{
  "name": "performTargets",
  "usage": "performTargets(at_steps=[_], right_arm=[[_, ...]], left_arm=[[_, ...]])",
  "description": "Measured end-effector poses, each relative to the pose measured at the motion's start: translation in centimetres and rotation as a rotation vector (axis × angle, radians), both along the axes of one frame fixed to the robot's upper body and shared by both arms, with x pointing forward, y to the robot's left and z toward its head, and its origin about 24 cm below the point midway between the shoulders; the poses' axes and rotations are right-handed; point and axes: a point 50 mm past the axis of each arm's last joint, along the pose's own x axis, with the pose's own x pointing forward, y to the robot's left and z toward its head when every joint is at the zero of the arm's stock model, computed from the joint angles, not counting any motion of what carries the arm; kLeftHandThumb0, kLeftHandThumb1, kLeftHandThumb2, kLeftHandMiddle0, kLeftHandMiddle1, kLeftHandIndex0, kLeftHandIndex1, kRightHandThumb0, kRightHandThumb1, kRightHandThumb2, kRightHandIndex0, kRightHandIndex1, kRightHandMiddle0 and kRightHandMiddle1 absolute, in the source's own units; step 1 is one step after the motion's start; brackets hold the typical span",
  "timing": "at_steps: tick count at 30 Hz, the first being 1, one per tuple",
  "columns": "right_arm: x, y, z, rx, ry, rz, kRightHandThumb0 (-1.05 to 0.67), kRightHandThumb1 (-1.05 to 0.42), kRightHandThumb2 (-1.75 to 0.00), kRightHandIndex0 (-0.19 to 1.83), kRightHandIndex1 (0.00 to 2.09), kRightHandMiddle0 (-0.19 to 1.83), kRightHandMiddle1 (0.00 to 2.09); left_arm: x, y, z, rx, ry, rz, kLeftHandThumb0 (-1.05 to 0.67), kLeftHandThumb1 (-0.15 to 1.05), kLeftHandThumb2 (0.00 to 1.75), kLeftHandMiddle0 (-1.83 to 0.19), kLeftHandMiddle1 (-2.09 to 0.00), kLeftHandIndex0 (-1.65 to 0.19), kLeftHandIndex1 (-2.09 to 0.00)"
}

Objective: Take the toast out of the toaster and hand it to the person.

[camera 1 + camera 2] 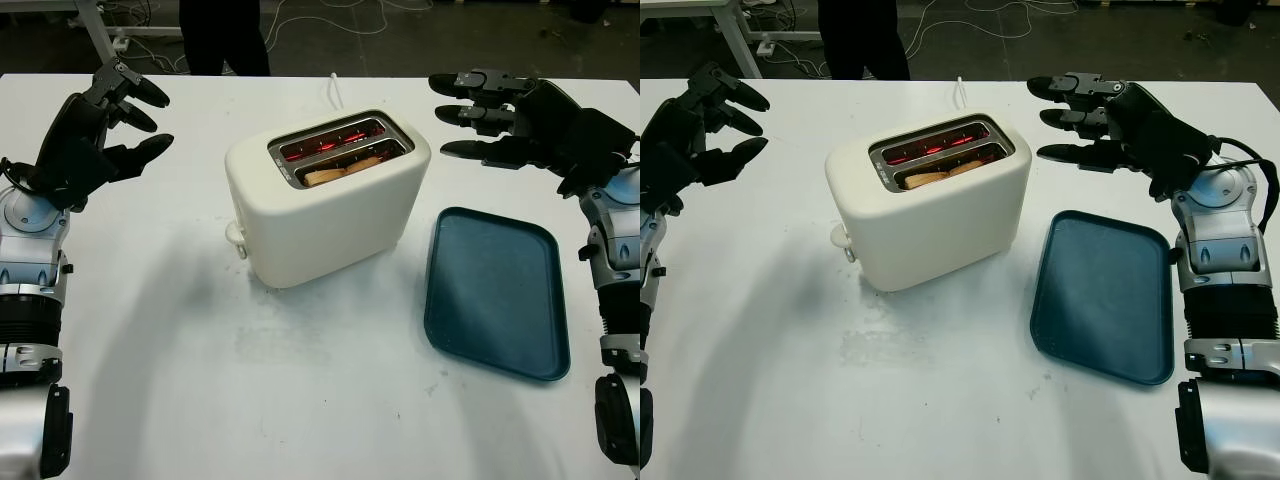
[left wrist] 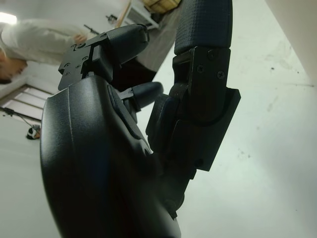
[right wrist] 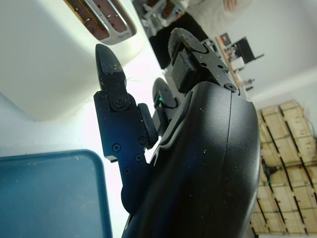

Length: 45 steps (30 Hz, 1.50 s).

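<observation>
Toast (image 1: 338, 172) in near slot of cream toaster (image 1: 325, 200) mid-table, long axis along slot toward right far corner; left hand (image 1: 105, 120) and right hand (image 1: 500, 120) open, empty, flanking toaster.

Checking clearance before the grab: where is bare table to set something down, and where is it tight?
Bare table runs along the near edge, in front of the toaster and between it and the left hand. The tray holds nothing. Tightest is the narrow strip between toaster and tray. The right hand, open, is above the tray's far end.
</observation>
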Motion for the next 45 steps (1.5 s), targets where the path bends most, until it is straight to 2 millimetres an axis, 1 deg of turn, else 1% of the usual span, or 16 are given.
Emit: performTargets(at_steps=[6,17,22,29,32,38,45], right_arm=[[0.00,0.00,0.00,0.000,0.000,0.000,-0.36,-0.92,-0.02,0.47,0.00,0.45,0.00],[0.00,0.00,0.00,0.000,0.000,0.000,-0.32,-0.92,-0.02,0.47,0.01,0.45,0.01],[0.00,0.00,0.01,-0.001,-0.001,-0.001,-0.34,-0.92,-0.03,0.48,0.01,0.46,0.01],[0.00,0.00,0.01,0.000,-0.001,-0.001,-0.32,-0.92,-0.03,0.47,0.01,0.45,0.00],[0.00,0.00,0.01,0.000,-0.001,0.000,-0.33,-0.92,-0.02,0.49,0.01,0.46,0.01],[0.00,0.00,0.01,0.000,0.000,0.000,-0.31,-0.92,-0.02,0.47,0.00,0.45,0.00],[-0.05,0.09,0.15,-0.002,-0.007,0.003,-0.36,-0.92,-0.02,0.48,0.01,0.46,0.00]], left_arm=[[0.01,0.03,-0.04,-0.001,0.001,0.001,-1.05,0.92,0.30,0.00,-1.63,0.00,-1.55],[0.02,0.16,-0.16,-0.014,0.006,0.002,-1.05,0.92,0.28,0.00,-1.62,0.00,-1.54],[0.02,0.17,-0.17,-0.012,0.006,0.004,-1.05,0.92,0.30,0.00,-1.62,0.00,-1.54],[0.02,0.17,-0.16,-0.015,0.005,0.003,-1.05,0.92,0.27,0.00,-1.61,0.00,-1.54],[0.02,0.16,-0.17,-0.010,0.005,0.005,-1.05,0.92,0.32,0.00,-1.62,0.00,-1.54],[0.03,0.16,-0.17,-0.004,0.004,0.011,-1.05,0.92,0.33,0.00,-1.63,0.00,-1.55],[0.04,0.14,-0.19,0.006,0.005,0.013,-1.05,0.92,0.33,0.00,-1.64,0.00,-1.55]])
